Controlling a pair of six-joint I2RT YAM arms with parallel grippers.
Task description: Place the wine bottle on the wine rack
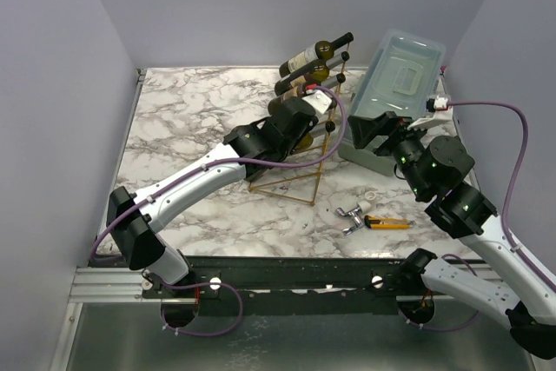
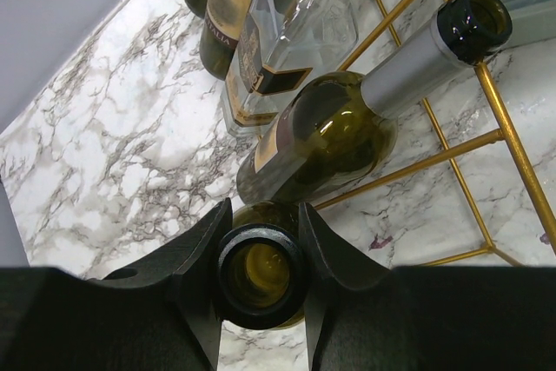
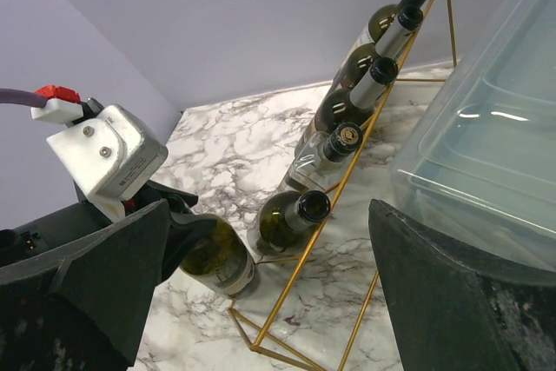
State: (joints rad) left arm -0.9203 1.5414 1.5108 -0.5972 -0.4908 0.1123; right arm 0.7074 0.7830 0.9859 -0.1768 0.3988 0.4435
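The left gripper (image 2: 263, 241) is clamped on the neck of the wine bottle (image 3: 217, 260), which stands upright at the foot of the wine rack (image 2: 504, 132), seemingly just under the racked bottles (image 2: 321, 141), while the right gripper (image 3: 269, 293) gapes wide, empty.

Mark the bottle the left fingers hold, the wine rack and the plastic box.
held wine bottle (image 2: 261, 275), left wrist view, open mouth.
wine rack (image 2: 512, 145), left wrist view, gold rail.
plastic box (image 1: 404, 62), top view, inner base.
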